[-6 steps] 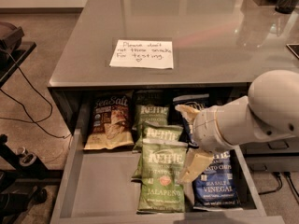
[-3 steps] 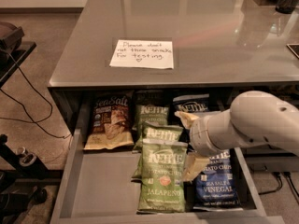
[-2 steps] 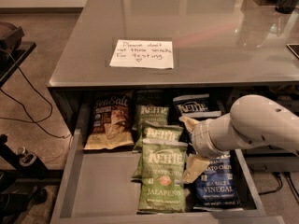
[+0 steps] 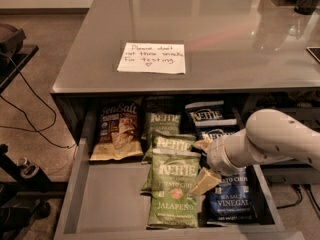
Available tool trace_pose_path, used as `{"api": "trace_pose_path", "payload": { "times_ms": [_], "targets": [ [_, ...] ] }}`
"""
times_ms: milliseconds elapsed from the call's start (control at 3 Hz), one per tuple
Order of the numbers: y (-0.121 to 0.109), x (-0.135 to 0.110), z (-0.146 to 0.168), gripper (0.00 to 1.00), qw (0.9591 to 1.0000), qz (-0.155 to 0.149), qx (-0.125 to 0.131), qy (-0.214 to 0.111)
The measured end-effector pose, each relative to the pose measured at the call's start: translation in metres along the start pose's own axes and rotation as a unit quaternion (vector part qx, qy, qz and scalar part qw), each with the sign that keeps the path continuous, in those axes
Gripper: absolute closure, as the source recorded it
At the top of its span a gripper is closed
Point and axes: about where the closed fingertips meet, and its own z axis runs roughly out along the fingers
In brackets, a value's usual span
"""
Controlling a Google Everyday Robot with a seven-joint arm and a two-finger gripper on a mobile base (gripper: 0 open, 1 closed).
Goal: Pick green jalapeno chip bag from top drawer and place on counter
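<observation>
Grey tabletop [image 4: 225,44] above, top drawer [image 4: 107,199] open; grasp not yet made.
Green jalapeno chip bag [image 4: 172,189] lies flat at drawer front, centre. Gripper [image 4: 204,163] hovers at its right edge, fingers [image 4: 204,180] spread, holding nothing. Advice: shift left, clear of the blue vinegar bag [image 4: 230,196], then pinch.

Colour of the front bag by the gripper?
Light green chip bag, white logo; camera view. The gripper sits at its right edge, over the drawer.

Glare on counter [image 4: 240,44], pincer [image 4: 203,162] in dim drawer [image 4: 105,199]
</observation>
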Motion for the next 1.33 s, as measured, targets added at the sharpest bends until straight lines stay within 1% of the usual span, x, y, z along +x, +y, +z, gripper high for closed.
{"api": "trace_pose_path", "payload": {
  "times_ms": [333,667,1000,1333],
  "targets": [
    [0.005,0.003,0.013,0.35,0.9995,0.022,-0.020,-0.004],
    [0.010,-0.002,0.023,0.36,0.9990,0.027,-0.036,-0.009],
    [0.014,-0.017,0.030,0.40,0.9985,0.017,-0.050,-0.014],
    [0.019,-0.036,0.033,0.52,0.9981,-0.002,-0.059,-0.020]
  ]
}}
